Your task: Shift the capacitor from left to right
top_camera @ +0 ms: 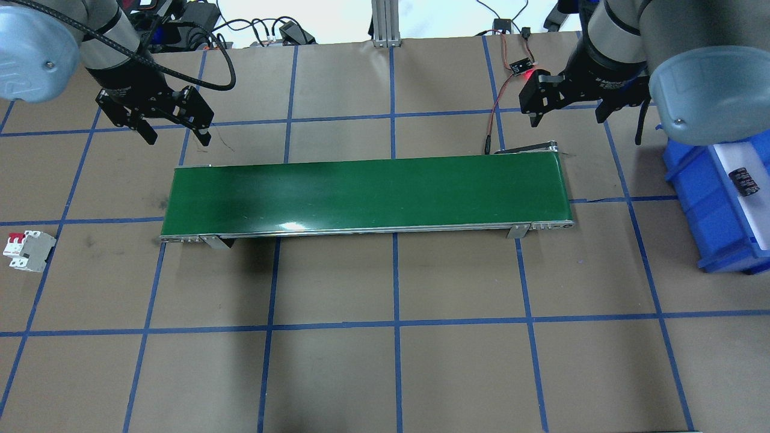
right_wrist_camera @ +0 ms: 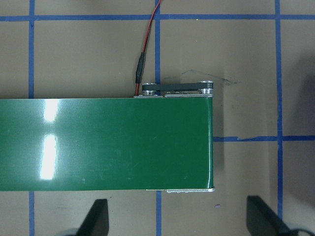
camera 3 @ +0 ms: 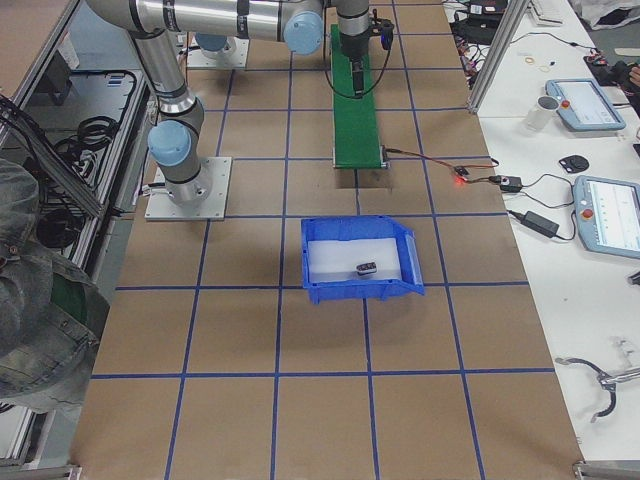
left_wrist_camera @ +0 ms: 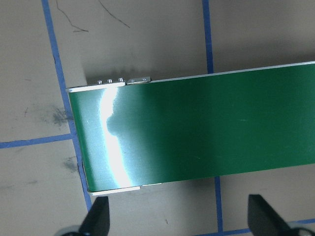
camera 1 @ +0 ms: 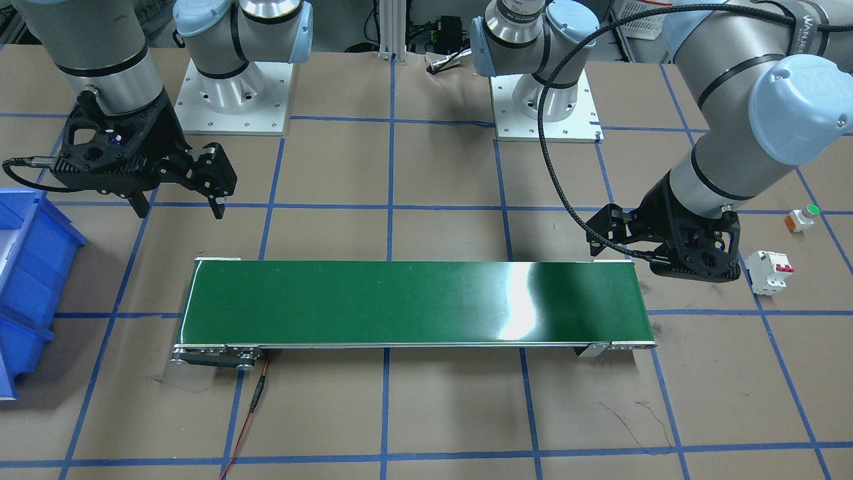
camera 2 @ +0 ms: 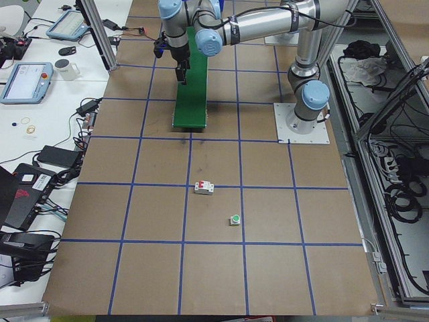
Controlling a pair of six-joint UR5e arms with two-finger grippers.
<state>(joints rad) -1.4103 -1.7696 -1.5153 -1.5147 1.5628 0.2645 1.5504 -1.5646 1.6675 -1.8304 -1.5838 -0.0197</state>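
Left gripper (top_camera: 178, 139) and right gripper (top_camera: 567, 119) hang beside opposite ends of the belt (top_camera: 367, 192), fingers spread wide, holding nothing. The capacitor (top_camera: 744, 180) lies in the bin (top_camera: 692, 180) beyond the belt's right end.

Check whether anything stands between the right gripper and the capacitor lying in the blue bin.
Nothing visible does. The capacitor lies alone in the open-topped blue bin, and the right gripper hangs open near the end of the green belt. Only the bin's own wall is between them sideways.
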